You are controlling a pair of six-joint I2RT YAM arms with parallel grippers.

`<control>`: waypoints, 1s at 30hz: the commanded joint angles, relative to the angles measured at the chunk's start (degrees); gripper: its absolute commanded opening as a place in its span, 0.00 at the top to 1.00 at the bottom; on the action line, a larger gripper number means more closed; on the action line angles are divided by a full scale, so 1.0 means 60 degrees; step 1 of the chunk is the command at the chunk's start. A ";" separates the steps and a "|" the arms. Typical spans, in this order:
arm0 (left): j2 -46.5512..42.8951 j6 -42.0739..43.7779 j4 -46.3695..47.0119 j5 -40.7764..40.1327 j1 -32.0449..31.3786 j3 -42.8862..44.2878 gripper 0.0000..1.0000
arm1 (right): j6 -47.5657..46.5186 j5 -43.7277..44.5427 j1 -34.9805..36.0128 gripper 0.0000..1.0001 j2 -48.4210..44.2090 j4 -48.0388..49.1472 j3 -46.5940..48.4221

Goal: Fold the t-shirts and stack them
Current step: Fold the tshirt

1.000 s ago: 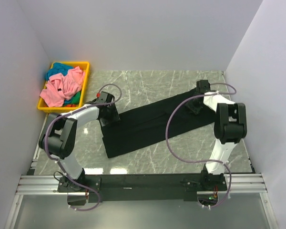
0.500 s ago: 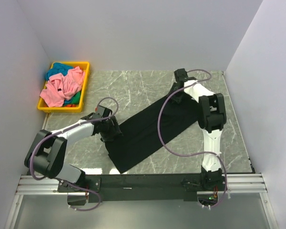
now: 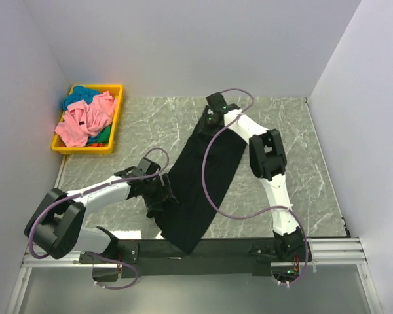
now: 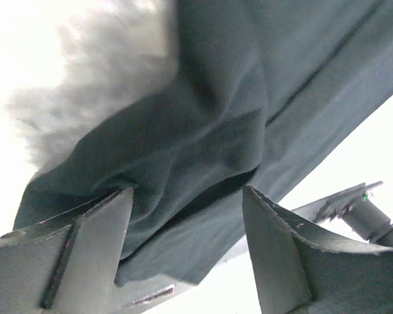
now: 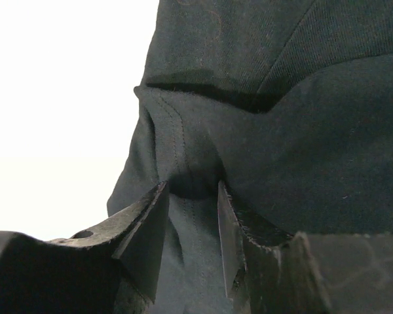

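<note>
The large black t-shirt lies as a long folded strip that runs from the far middle of the table to its front edge, where the near end hangs over. My left gripper is open over a bunch of its left edge; in the left wrist view dark fabric fills the space between the fingers. My right gripper is part open on the far end, its fingers apart over a seamed fold in the right wrist view. The pink t-shirt and the teal t-shirt lie crumpled in a bin.
The yellow bin stands at the far left corner of the marble table. White walls close in the left, back and right sides. The metal rail with the arm bases runs along the front edge.
Both grippers have swung the black t-shirt round. My right gripper moved left along the far side and my left gripper moved nearer. The strip now runs almost front to back.
</note>
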 commanded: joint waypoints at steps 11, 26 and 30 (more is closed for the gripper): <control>-0.1345 -0.0300 -0.1978 0.0240 -0.0755 0.1052 0.05 | -0.0684 0.1025 0.0100 0.53 -0.3554 0.1617 -0.2364; -0.1070 0.2115 -0.2450 -0.2206 0.1455 0.3163 0.13 | 0.1997 0.0380 -0.0106 0.61 -0.5433 0.4474 -0.8358; -0.0558 0.2994 -0.1821 -0.2878 0.2203 0.3514 0.14 | 0.2246 0.0555 -0.0208 0.62 -0.4659 0.4534 -0.8213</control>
